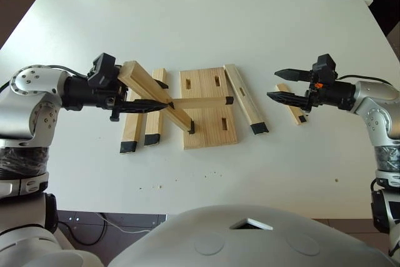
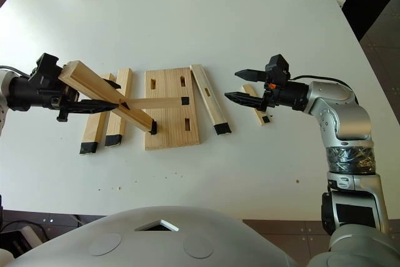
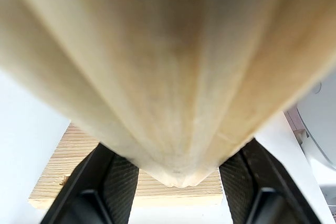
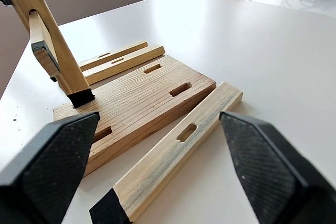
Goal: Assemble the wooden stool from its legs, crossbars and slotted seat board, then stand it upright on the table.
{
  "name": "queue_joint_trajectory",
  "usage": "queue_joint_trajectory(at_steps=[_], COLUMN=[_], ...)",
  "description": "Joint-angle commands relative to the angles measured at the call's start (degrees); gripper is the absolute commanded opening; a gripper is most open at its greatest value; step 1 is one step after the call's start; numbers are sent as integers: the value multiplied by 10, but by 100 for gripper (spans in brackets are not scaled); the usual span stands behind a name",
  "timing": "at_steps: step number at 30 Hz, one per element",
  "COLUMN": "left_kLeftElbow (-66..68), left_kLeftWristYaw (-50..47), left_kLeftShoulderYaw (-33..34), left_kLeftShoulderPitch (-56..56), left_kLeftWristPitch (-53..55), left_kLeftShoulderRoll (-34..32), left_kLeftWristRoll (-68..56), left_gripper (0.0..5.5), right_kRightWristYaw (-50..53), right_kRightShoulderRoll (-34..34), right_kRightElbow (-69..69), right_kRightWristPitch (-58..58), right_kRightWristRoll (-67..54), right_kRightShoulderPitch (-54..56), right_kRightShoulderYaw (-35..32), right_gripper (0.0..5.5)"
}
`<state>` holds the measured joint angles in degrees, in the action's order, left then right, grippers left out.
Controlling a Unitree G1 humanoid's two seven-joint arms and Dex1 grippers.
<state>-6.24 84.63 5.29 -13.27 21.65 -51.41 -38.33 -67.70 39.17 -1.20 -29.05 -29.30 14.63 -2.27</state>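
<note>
Left hand (image 1: 164,95) clamps a tilted leg (image 1: 140,79), its foot on the seat board (image 1: 209,126); right hand (image 1: 272,84) spreads wide, empty.

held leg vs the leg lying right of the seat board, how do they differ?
The held leg is tilted in the left gripper, foot cap on the seat board; the right leg lies flat on the table. The held leg carries a crossbar; the right leg's slot is empty. Both are pale wood with black foot caps.
</note>
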Motion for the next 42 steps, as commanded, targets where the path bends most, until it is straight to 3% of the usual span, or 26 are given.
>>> queue_joint_trajectory(at_steps=[1, 26, 42], left_kLeftElbow=[-24, -28, -34], left_kLeftWristYaw=[-10, -43, -120], left_kLeftShoulderYaw=[-5, -71, -108], left_kLeftShoulderPitch=[19, 27, 105], left_kLeftWristPitch=[-25, -55, -78], left_kLeftShoulderRoll=[-5, -27, -21], left_kLeftWristRoll=[34, 89, 136], left_gripper=[205, 205, 205], right_kRightWristYaw=[4, 76, 72], right_kRightShoulderRoll=[-4, -38, -33], right_kRightElbow=[6, 95, 93], right_kRightWristPitch=[-6, -17, -42], right_kRightWristRoll=[-5, -32, -42], right_kRightShoulderPitch=[4, -75, -41], right_kRightShoulderYaw=[1, -8, 7], right_gripper=[421, 421, 421])
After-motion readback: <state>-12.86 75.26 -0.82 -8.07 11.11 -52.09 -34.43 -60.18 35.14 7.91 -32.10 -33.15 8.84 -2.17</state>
